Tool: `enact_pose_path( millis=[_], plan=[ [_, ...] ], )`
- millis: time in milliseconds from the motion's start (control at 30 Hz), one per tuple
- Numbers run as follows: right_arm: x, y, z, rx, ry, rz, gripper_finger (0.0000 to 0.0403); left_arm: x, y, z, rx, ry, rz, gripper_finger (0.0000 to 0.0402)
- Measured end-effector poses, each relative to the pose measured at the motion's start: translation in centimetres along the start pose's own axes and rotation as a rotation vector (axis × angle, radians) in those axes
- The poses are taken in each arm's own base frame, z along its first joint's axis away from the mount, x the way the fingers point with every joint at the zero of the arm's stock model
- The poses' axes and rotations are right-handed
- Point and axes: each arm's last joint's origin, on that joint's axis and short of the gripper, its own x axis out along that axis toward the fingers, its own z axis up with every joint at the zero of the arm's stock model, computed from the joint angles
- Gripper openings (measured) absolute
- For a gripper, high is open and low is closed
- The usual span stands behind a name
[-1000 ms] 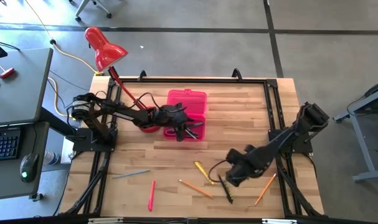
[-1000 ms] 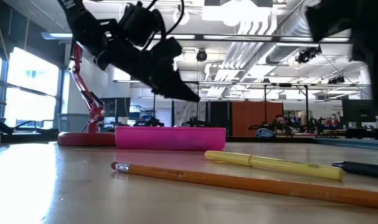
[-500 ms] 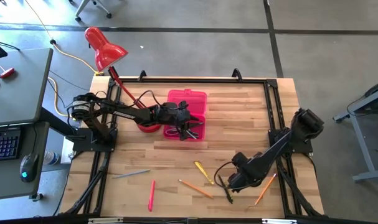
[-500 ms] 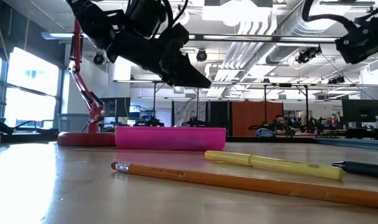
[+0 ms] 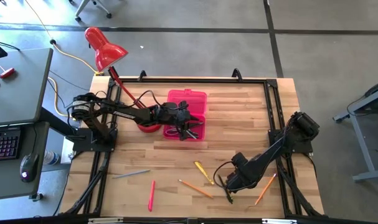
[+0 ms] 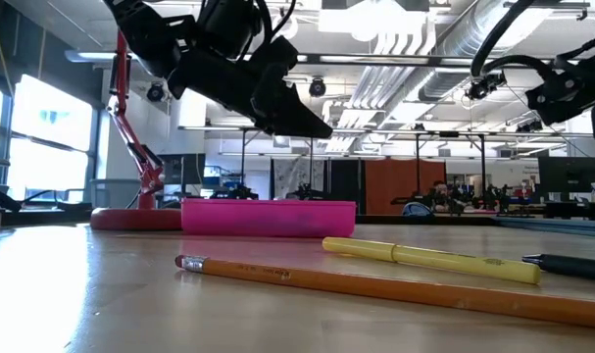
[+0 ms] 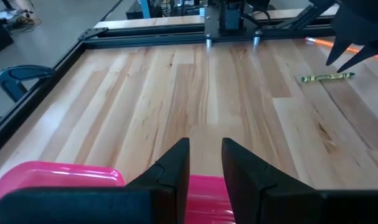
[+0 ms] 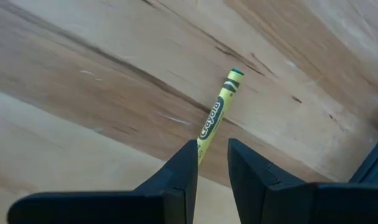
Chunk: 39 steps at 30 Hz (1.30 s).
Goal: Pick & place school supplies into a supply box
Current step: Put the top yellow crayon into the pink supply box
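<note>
Hanging low over the lower right of the table in the high view, the right gripper [image 5: 228,184] is the arm nearer the loose supplies. Its wrist view shows a green-and-yellow crayon [image 8: 217,113] running lengthwise straight away from the fingers [image 8: 182,163], its near end slipping down into the narrow gap between them. The jaws stand slightly parted, one on each side of that end, with nothing clamped yet. The crayon's long axis lies along the gripper's reach and not across it, so closing here would, by judgement, catch only the tip unless the wrist turns or moves further along the barrel.

Around it in the high view lie a yellow pen [image 5: 204,172], an orange pencil [image 5: 195,188] lower centre, another orange pencil [image 5: 265,189] at the right, a pink-red pen [image 5: 151,195] and a grey stick [image 5: 130,175] at lower left.

The supply box [image 5: 187,114], hot pink with its lid open, sits upper centre, well apart from the crayon and up-left of it. The left gripper [image 5: 187,129] hovers over the box's front half; its wrist view shows its fingers [image 7: 174,164] nearly together, empty, above the pink rim [image 7: 58,174]. A red desk lamp [image 5: 104,50] stands at upper left.
</note>
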Motion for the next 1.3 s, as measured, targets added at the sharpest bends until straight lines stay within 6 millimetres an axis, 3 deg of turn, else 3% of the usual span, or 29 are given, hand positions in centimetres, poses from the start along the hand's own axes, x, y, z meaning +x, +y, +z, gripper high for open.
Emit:
enact_pose_path(
  millis=[200,500,667,767,867,1033,1167,1300],
  plan=[
    [0.1,0.0,0.0,0.034,0.000,0.003,0.0067,0.0,0.0,0.1,0.013,-0.009,0.001,0.0124],
    [3.8,-0.8,-0.1,0.072,0.032,0.048,0.0067,0.0,0.0,0.2,0.014,-0.018,0.002,0.0124],
    [4.3,-1.1,0.1,0.029,-0.035,0.054,0.0063,0.0,0.0,0.2,0.014,-0.019,0.002,0.0124],
    [4.3,-1.0,0.2,-0.010,-0.066,0.063,0.0039,0.0,0.0,0.3,0.014,-0.027,0.004,0.0124],
    [4.1,-0.8,0.3,-0.074,-0.094,0.069,0.0009,0.0,0.1,0.6,0.012,-0.068,0.007,0.0124],
    [2.4,0.1,0.8,-0.207,-0.201,0.056,0.0016,-0.2,-0.2,1.8,0.025,-0.204,-0.122,0.0124],
    [0.3,1.1,2.6,-0.228,-0.404,0.073,0.0005,-1.0,-0.4,3.2,0.049,-0.321,-0.216,0.0124],
    [-1.1,2.3,4.9,-0.325,-0.538,0.094,0.0009,-3.5,-0.4,5.8,0.086,-0.442,-0.298,0.0124]
  ],
)
